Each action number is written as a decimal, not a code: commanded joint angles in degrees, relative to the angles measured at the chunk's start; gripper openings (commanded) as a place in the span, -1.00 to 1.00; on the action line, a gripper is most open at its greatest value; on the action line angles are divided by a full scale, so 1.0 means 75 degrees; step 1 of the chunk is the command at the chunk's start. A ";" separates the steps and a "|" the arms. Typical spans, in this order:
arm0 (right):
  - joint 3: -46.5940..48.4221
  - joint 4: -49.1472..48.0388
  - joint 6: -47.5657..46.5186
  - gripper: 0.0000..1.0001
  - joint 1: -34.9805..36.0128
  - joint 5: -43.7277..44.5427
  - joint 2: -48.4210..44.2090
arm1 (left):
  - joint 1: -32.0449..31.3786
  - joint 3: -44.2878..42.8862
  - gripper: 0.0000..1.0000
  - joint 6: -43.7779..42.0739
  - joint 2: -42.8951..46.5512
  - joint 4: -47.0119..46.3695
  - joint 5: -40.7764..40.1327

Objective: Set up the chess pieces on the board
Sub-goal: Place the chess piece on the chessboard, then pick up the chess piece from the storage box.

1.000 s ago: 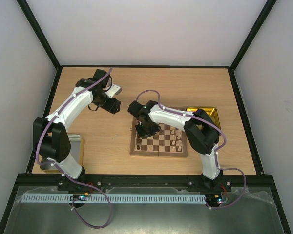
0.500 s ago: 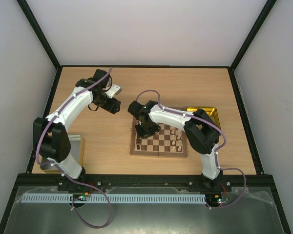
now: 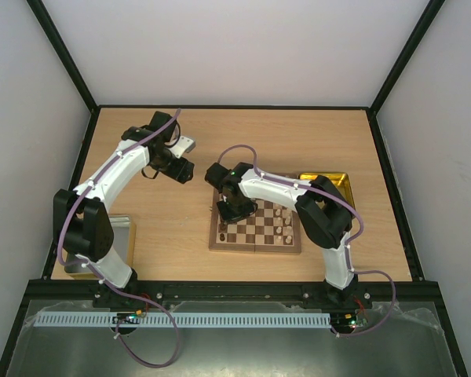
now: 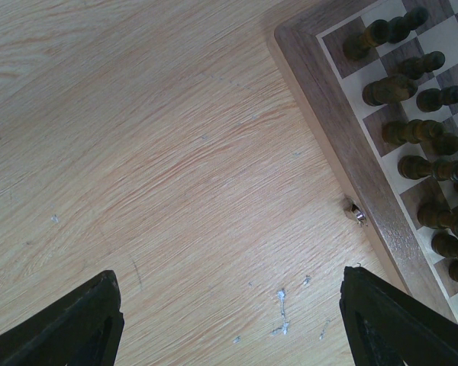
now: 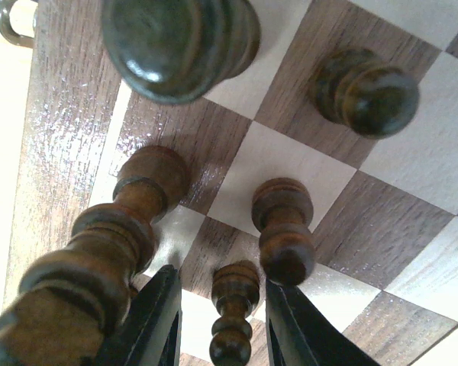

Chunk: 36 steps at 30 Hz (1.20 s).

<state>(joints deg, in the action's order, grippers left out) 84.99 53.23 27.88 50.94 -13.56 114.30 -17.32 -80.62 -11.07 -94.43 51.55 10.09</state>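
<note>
Two fingers of the right gripper [image 5: 223, 305] stand narrowly parted on either side of a small dark pawn [image 5: 233, 320] that stands upright on the board [image 5: 57, 152]. A sliver of square shows between the pawn and the finger nearer the border, so the jaws flank it without clearly pinching it. Just beside it, toward the border, stands a tall dark piece [image 5: 107, 252]. A second pawn [image 5: 284, 229] stands on a neighbouring square on the other side. Farther on are a big round-headed piece [image 5: 179, 42] and a third pawn [image 5: 366, 88].

From above, this gripper is low over the left side of the board. A few cream pieces [image 3: 281, 221] stand toward its right side. A yellow tray [image 3: 334, 179] lies just past the far right corner, partly hidden by the arm.

The left gripper [image 4: 229, 305] hangs with its jaws wide and nothing between them. It is over bare worktop [image 4: 160, 152], near the board's edge, where dark pieces stand in two files.
</note>
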 commanded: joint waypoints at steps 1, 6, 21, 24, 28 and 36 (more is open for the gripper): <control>0.0112 0.0160 0.0022 -0.42 -0.0077 0.0184 -0.0196 | 0.0025 -0.0091 0.56 0.0046 0.0112 0.0074 0.0049; 0.0245 0.0245 0.0033 -0.44 -0.0124 0.0225 -0.0230 | 0.0023 -0.0103 0.56 0.0058 0.0100 0.0088 0.0050; 0.0558 0.0538 0.0065 -0.45 -0.0212 0.0220 -0.0476 | 0.0005 -0.0095 0.56 0.0058 0.0088 0.0087 0.0050; 0.0581 0.0648 0.0077 -0.45 -0.0237 0.0275 -0.0611 | 0.0011 -0.0103 0.56 0.0058 0.0076 0.0086 0.0050; 0.0529 0.0874 0.0129 -0.45 -0.0394 0.0560 -0.0990 | 0.0009 -0.0125 0.56 0.0058 0.0077 0.0099 0.0047; -0.0008 0.1590 0.0600 -0.46 -0.2108 0.2065 -0.2280 | -0.0005 -0.0158 0.56 0.0039 -0.0007 0.0111 0.0096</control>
<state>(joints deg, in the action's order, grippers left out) 87.46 59.48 29.69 42.65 -6.81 102.28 -17.32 -80.62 -11.07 -94.43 51.55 10.17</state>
